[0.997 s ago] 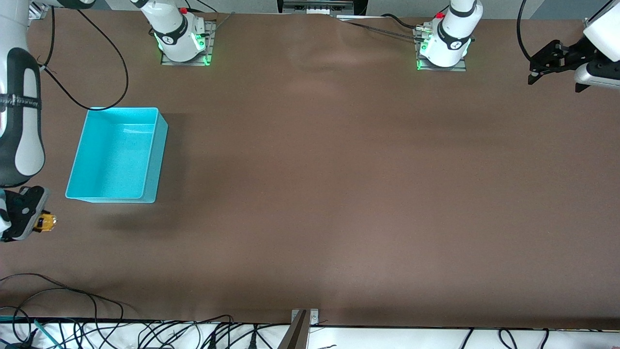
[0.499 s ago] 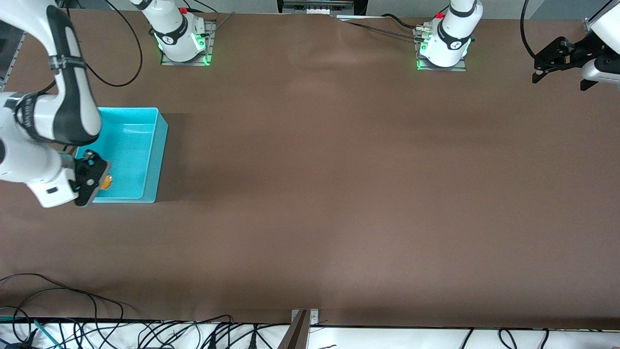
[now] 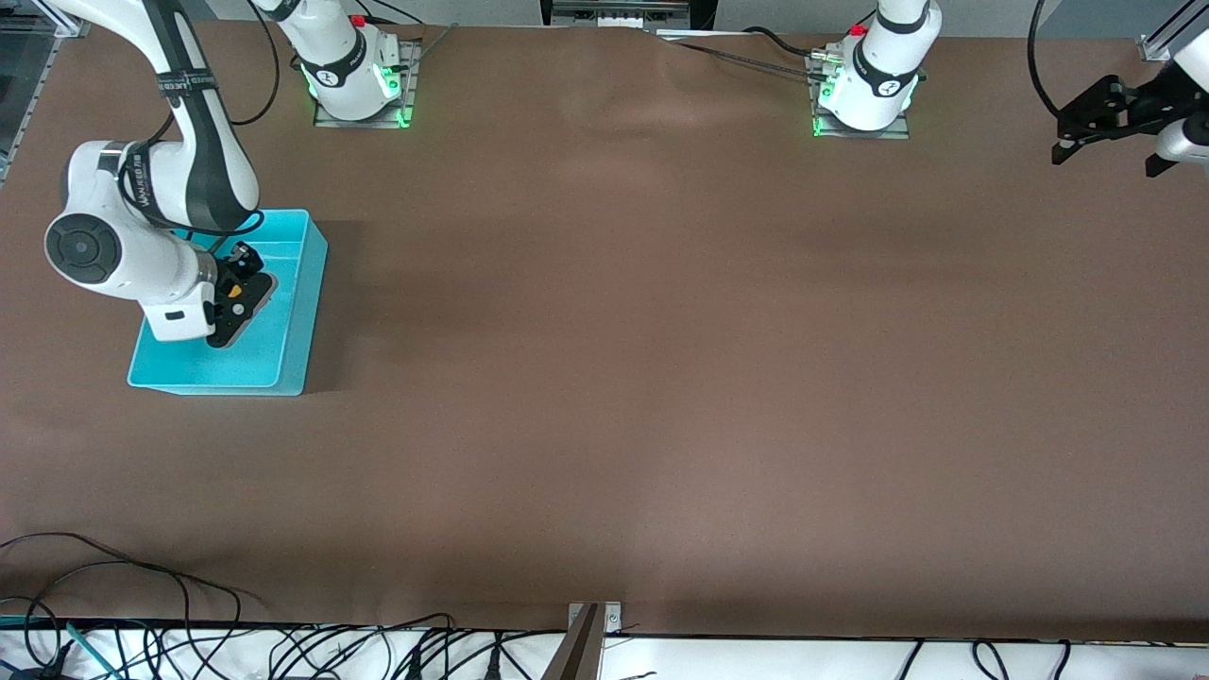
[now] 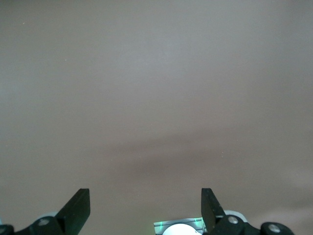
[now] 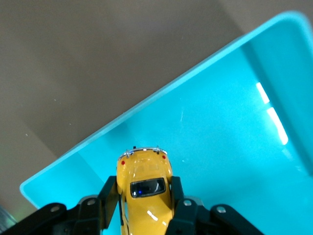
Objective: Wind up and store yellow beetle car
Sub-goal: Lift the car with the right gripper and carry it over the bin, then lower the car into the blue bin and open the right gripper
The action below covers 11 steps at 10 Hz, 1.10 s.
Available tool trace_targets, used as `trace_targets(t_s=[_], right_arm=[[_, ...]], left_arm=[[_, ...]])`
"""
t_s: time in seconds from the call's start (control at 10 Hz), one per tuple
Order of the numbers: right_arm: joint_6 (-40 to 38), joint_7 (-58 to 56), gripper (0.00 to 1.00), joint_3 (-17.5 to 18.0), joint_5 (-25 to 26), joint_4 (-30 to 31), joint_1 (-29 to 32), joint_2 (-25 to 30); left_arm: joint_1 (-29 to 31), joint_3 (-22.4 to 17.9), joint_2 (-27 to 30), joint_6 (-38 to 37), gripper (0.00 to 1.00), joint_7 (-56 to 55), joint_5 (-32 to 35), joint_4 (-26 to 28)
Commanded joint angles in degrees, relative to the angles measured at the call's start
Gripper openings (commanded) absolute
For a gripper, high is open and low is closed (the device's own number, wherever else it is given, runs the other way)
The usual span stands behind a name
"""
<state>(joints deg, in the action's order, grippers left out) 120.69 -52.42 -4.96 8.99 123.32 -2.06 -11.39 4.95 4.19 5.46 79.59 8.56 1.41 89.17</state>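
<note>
beetle car point(image 5: 145, 193) pinched by its flanks in right gripper point(image 5: 145, 201), over the bin point(image 3: 300, 283). looks light, rigid, glossy so prob slippery; side grip at mid-body seems right, wheels free. left gripper point(image 4: 145, 208) empty w/ jaws apart, waiting above table point(image 3: 661, 378) at its own end.

Turquoise bin point(image 3: 293, 283), open-topped and rectangular, resting on the brown counter point(image 3: 661, 378) toward the right arm's end. Black cables point(image 3: 142, 586) trail along the counter edge nearest the front camera.
</note>
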Motion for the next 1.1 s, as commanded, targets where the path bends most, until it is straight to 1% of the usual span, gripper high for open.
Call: trace_targets(t_s=[0.0,0.1,0.3,0.4,0.6,1.0], right_arm=[[5.6,0.83,0.0,-3.55,1.12,8.06,0.3,3.66],[7.7,0.83,0.0,-5.31,1.12,9.64,0.39,3.57],[8.42,0.83,0.0,-9.52,1.3,10.53,0.56,2.09],[9.38,0.83,0.0,-10.15,1.21,10.71,0.56,1.38],[10.44,0.91,0.0,-10.25,1.21,10.62,0.65,0.24],[11.15,6.26,0.0,-10.16,1.21,10.71,0.56,-1.69]], left_arm=[[2.69,0.29,-1.42,-1.46,1.0,0.23,-0.35,-2.07],[2.61,0.47,-1.42,-1.46,1.0,0.31,-0.44,-2.07],[2.61,0.56,-1.42,-1.46,1.0,0.31,-0.62,-2.07],[2.61,0.56,-1.42,-1.46,1.0,0.31,-0.62,-2.07],[2.61,0.47,-1.42,-1.46,1.0,0.31,-0.45,-2.07],[2.61,0.47,-1.51,-1.46,1.0,0.31,-0.18,-2.07]])
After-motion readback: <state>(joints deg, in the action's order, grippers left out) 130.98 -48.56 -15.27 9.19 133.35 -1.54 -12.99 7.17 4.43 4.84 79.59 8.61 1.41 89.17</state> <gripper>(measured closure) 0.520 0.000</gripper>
